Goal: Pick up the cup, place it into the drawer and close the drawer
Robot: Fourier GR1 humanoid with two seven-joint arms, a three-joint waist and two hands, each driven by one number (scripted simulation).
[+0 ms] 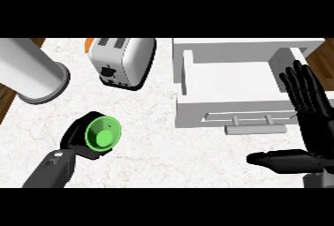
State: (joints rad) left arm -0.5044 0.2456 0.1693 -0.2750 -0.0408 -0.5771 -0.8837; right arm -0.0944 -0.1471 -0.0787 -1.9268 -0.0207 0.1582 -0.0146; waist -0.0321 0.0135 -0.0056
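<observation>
A green cup sits at the left of the marble counter, its open mouth facing up toward me. My left hand is curled round the cup from its left and lower side. A white drawer stands pulled open at the upper right, its inside bare and its bar handle facing me. My right hand is open at the right edge, fingers straight and pointing away over the drawer's right front corner, thumb stretched left below the handle.
A silver toaster stands at the top centre, left of the drawer. A large grey cylinder stands at the upper left. An orange object peeks out behind the toaster. Wooden floor shows past the counter's left edge.
</observation>
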